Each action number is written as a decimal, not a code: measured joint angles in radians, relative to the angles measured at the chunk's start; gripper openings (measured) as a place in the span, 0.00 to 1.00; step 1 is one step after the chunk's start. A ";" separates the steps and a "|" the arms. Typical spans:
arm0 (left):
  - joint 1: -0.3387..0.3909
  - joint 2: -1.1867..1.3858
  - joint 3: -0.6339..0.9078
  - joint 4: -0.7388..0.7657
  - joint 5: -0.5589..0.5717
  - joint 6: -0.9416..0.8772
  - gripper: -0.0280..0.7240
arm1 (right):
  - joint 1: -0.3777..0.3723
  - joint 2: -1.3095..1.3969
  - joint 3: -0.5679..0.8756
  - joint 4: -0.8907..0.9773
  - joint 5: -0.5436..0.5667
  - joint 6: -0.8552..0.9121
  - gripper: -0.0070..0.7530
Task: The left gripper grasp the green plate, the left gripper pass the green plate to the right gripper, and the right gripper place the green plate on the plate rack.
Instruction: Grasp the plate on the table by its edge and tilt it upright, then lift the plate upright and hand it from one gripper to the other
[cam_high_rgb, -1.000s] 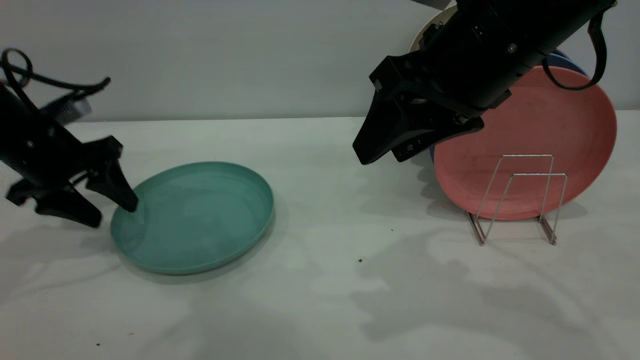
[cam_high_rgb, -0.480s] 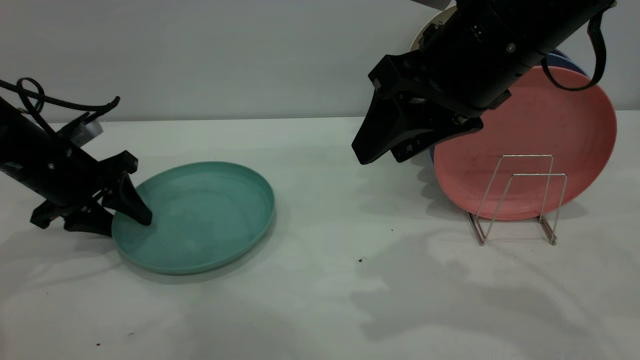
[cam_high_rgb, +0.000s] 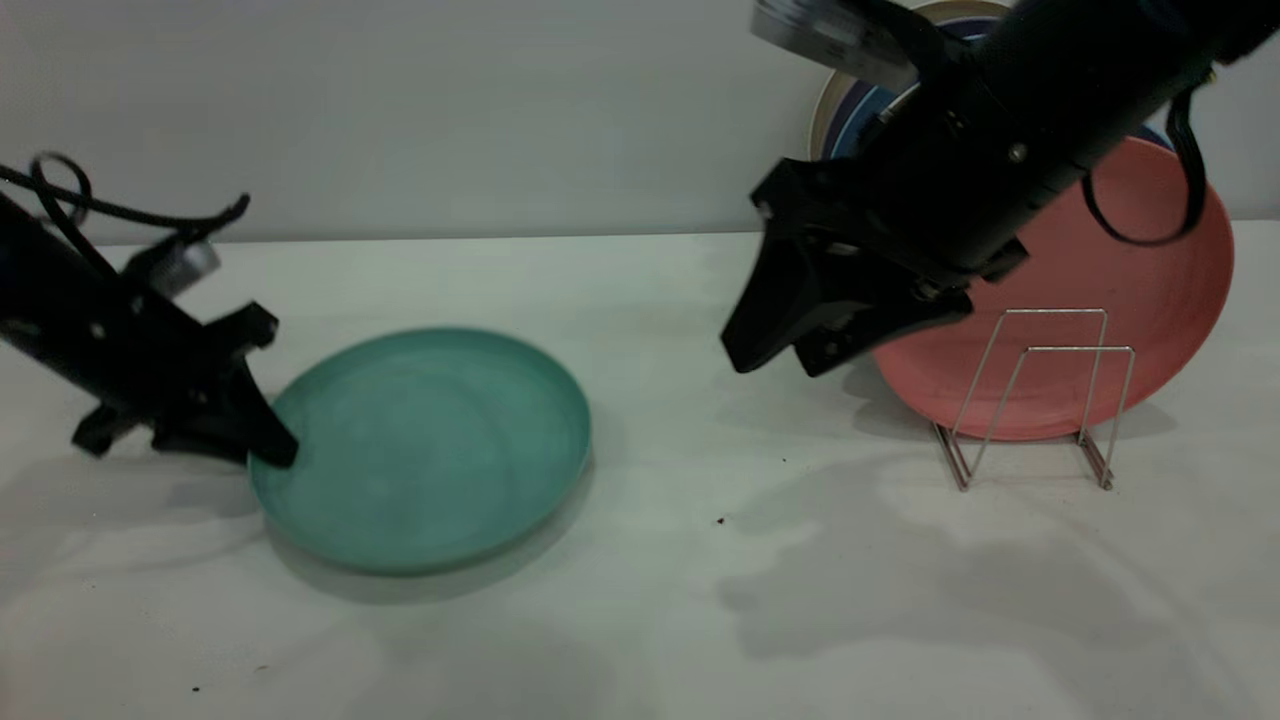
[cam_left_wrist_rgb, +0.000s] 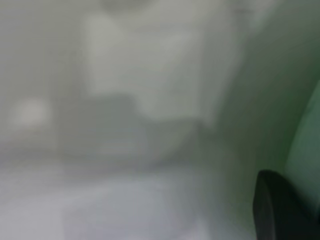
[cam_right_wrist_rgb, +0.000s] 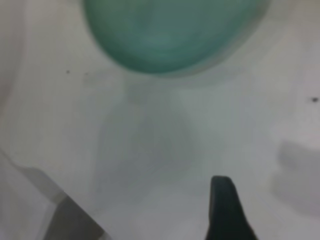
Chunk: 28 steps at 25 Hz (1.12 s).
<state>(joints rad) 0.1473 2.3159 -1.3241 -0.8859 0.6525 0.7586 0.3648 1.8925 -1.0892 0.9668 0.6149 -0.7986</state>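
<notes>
Exterior view: unmarked green plate (cam_high_rgb: 430, 450)

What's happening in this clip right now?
The left hand is clamped on the near-left rim of the green plate and is tipping it up off the table. The right hand hangs above the table, in front of the pink plate in the plate rack, not yet involved.

We see a salmon-pink plate (cam_high_rgb: 1120, 300) standing on edge on the white table (cam_high_rgb: 640, 600), with blue and cream plates (cam_high_rgb: 850, 110) upright behind it
</notes>
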 joint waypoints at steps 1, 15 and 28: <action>0.000 -0.024 0.000 0.000 0.025 0.028 0.06 | -0.017 0.007 0.000 0.017 0.011 -0.014 0.63; -0.055 -0.121 0.001 -0.094 0.221 0.220 0.06 | -0.093 0.173 -0.190 0.196 0.231 -0.120 0.63; -0.188 -0.120 0.001 -0.162 0.208 0.256 0.06 | -0.095 0.182 -0.190 0.229 0.238 -0.145 0.62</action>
<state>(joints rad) -0.0406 2.1956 -1.3232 -1.0477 0.8608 1.0141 0.2699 2.0741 -1.2794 1.1954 0.8527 -0.9437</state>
